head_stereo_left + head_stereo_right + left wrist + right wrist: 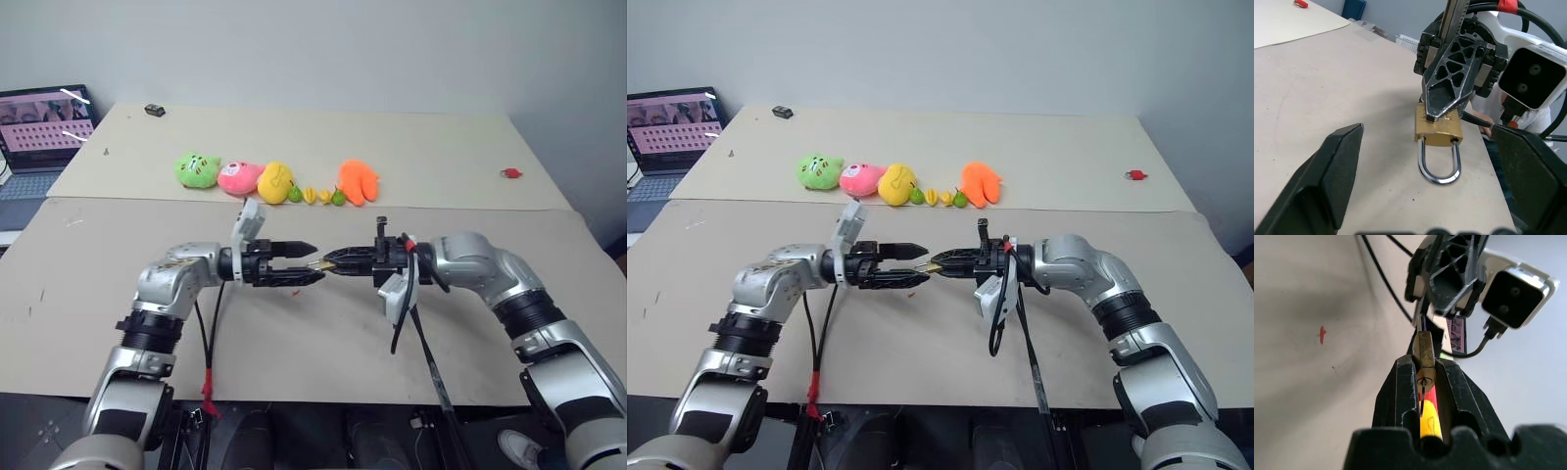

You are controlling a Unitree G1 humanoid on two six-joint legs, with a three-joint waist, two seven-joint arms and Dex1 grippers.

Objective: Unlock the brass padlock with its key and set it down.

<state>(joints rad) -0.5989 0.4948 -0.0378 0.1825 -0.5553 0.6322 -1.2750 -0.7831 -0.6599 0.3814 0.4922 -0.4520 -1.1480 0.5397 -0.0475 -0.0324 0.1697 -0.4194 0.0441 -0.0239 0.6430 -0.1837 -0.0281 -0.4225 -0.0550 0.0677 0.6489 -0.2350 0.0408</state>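
The brass padlock [1439, 130] was held in mid-air above the near tan table [313, 362], at the point where the two grippers met tip to tip, and every position below is given relative to it. The right gripper [333, 261] pinched the lock body between its two black fingers, so that the shackle [1439, 164] projected past the fingertips toward the left arm and the keyway end [1423, 381] faced back along the right fingers. This grip probably served to keep the lock off the table and steady, with both ends accessible. The left gripper [306, 262] stood directly opposite the padlock with its fingers spread wide, one on either side of the shackle and touching neither it nor the body. The shackle appeared seated in the body at both legs, so the lock was judged not yet open. No key could be made out with certainty. A row of plush toys [276, 181] and small toy fruits [315, 196] lay well beyond the padlock on the far table [421, 147]. A small red object [510, 173] lay further to the right.
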